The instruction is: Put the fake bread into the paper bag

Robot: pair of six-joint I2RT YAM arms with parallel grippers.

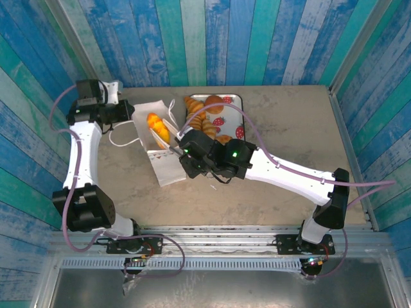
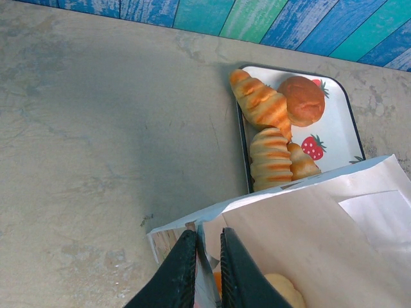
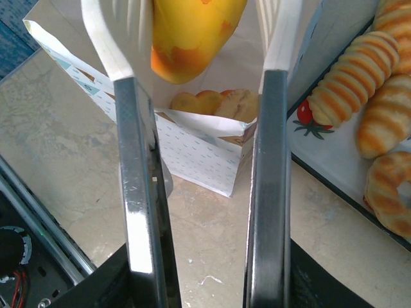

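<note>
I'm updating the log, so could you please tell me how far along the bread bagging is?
Done: several golden pastries already lie inside the white paper bag. In hand: the right gripper holds a yellow-orange bread piece over the bag's mouth, while the left gripper pinches its rim. Left: ridged croissants and a round brown bun on the strawberry-print tray.

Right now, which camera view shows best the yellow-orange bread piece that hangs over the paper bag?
The right wrist view: the yellow-orange piece is close and large, held between the white tips of the right gripper over the paper bag. The top external view shows it small, above the bag's mouth.
</note>
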